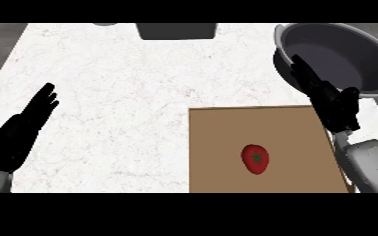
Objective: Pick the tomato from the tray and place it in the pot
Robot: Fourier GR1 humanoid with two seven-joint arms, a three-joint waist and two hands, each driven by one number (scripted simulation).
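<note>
A red tomato (255,158) with a dark green stem lies on the flat brown tray (221,145) at the lower right of the counter. Behind the tray, at the upper right, stands the dark grey pot (332,45), and nothing shows inside it. My right hand (325,97) hangs open with straight fingers over the tray's far right corner, in front of the pot's near rim, above and to the right of the tomato. At the left edge my left hand (26,127) rests open, fingers up.
The white marbled counter (118,90) spreads left of the tray. A dark grey box-like thing (176,30) sits at the counter's far edge, with a small grey object (105,24) to its left.
</note>
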